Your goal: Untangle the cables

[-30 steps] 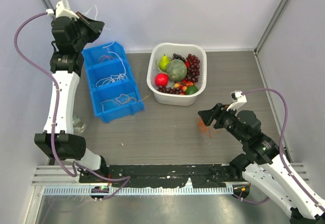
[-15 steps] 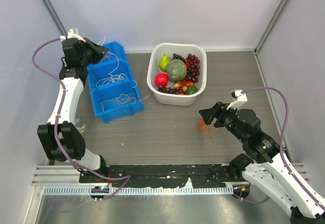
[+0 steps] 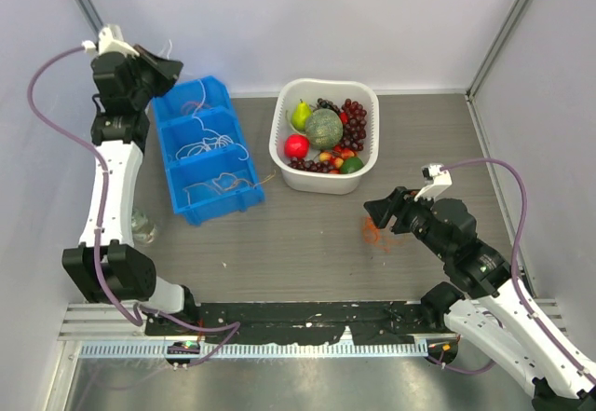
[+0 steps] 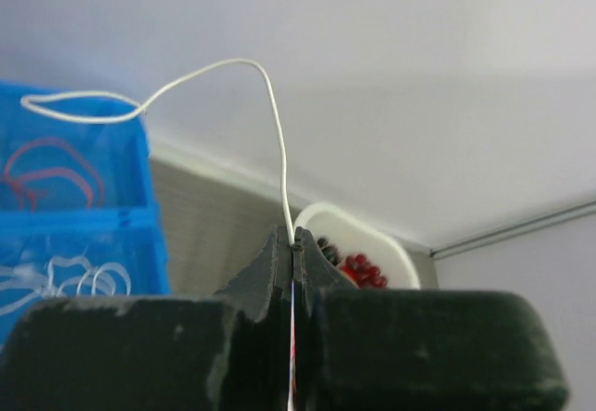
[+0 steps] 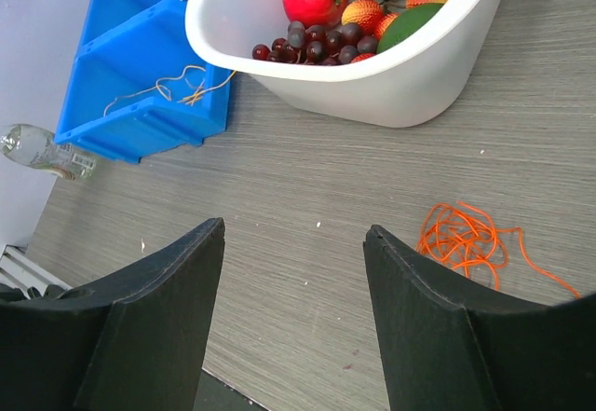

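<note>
While pinching white cord (image 4: 276, 136) tight in left gripper (image 4: 293, 245), high by far end of bin (image 3: 220, 208), strand arcing up then left, leaves orange tangle (image 5: 463, 240) on table (image 5: 279, 155) just beside right gripper (image 5: 293, 236), jaws wide and empty: right arm far nearer.

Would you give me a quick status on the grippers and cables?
Left gripper shut on white cable, near blue bin. Right gripper open, orange cable tangle beside it on table. Fruit basket sits between.
</note>
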You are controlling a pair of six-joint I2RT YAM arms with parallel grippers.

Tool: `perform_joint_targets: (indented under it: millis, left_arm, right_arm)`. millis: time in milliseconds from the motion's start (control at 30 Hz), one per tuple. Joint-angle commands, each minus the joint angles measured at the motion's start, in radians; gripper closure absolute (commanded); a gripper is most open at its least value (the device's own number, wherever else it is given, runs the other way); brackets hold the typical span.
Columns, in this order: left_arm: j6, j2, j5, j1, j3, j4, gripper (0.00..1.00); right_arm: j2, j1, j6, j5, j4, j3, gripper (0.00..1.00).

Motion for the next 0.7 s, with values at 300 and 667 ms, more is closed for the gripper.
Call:
perform_joint_targets:
  millis: [300,667]
  left_arm:
    - [0.012,0.085,0.080,0.001,0.354,0.038,1.00]
    - [0.066,-0.021,0.020,0.002,-0.032,0.123,1.00]
  right_arm:
    - [0.023,-0.004,0.009,-0.001,0.070,0.022,0.34]
    - [0.039,-0.004,0.011,-0.016,0.081,0.014,0.34]
